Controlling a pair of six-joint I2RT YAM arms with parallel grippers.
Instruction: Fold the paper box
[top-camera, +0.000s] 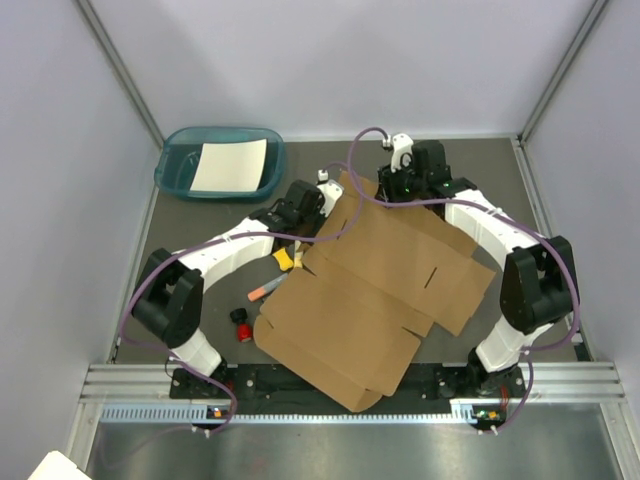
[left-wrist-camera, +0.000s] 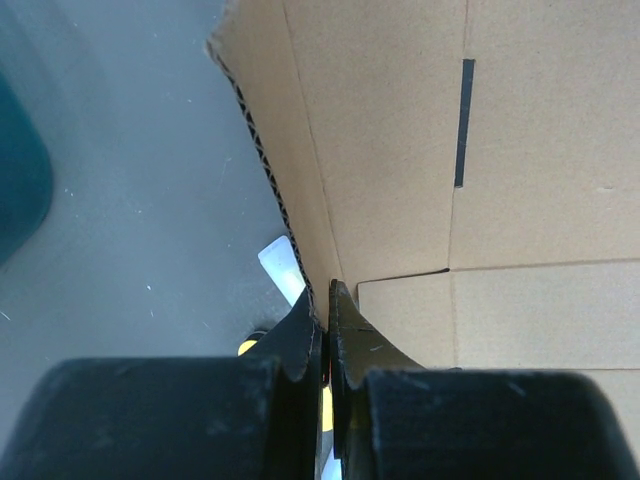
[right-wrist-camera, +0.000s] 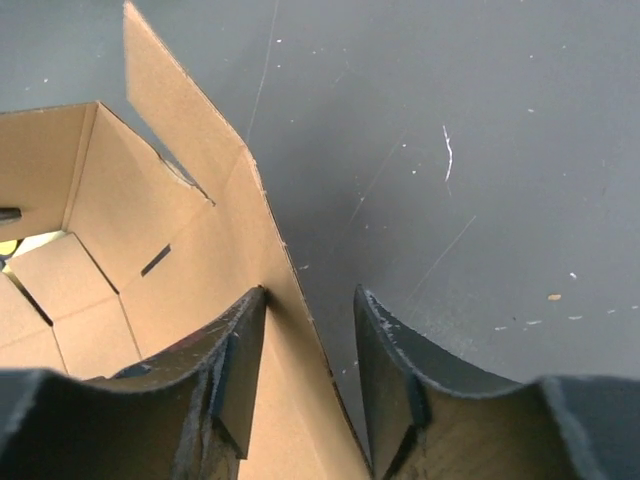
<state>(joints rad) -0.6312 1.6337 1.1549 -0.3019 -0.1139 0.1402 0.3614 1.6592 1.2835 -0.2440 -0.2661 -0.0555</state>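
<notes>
At its thin edges, best to grab, prob. light, stiff paper box (top-camera: 370, 290) sits pinched by left gripper (left-wrist-camera: 326, 330); right gripper (right-wrist-camera: 310, 300) spread round one.

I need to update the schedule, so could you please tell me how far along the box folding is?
Early stage. Done: the far end of the paper box is bent up, as the right wrist view shows. In hand: the left gripper pinches a cardboard edge, and the right gripper straddles the raised wall, jaws apart. Left: most of the sheet lies flat, its flaps unfolded.
</notes>
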